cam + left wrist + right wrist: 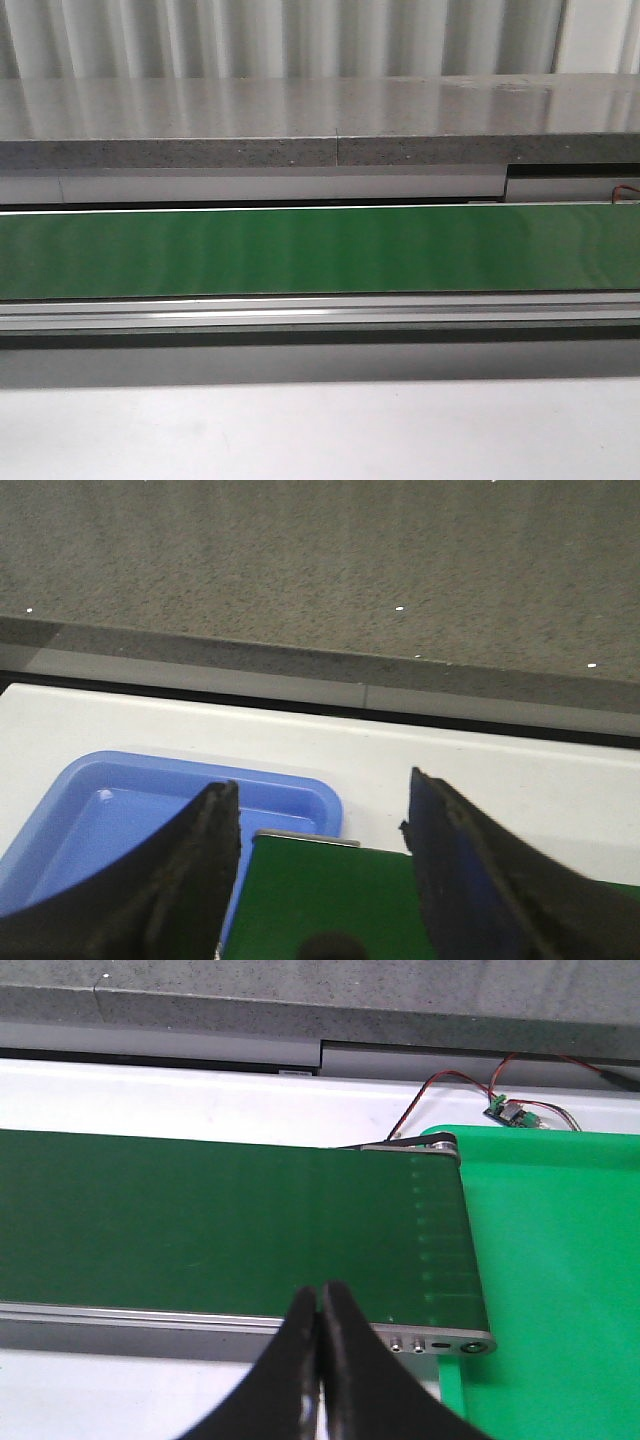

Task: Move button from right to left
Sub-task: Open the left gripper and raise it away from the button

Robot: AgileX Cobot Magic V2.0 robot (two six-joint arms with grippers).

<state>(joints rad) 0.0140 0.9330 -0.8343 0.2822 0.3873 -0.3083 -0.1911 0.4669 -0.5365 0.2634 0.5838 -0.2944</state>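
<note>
The button is out of view in all three views. My left gripper (322, 795) is open and empty; it hangs over the left end of the green conveyor belt (330, 895), beside a blue tray (90, 815). My right gripper (321, 1298) is shut with nothing between its fingers, above the near rail of the belt (200, 1230) close to its right end, next to a green tray (560, 1260). The front view shows the belt (320, 250) bare, and neither gripper appears there.
A grey stone ledge (320, 120) runs behind the belt. A small circuit board (508, 1110) with red and black wires lies behind the green tray. The white tabletop (320, 435) lies in front of the belt's metal rail (320, 315).
</note>
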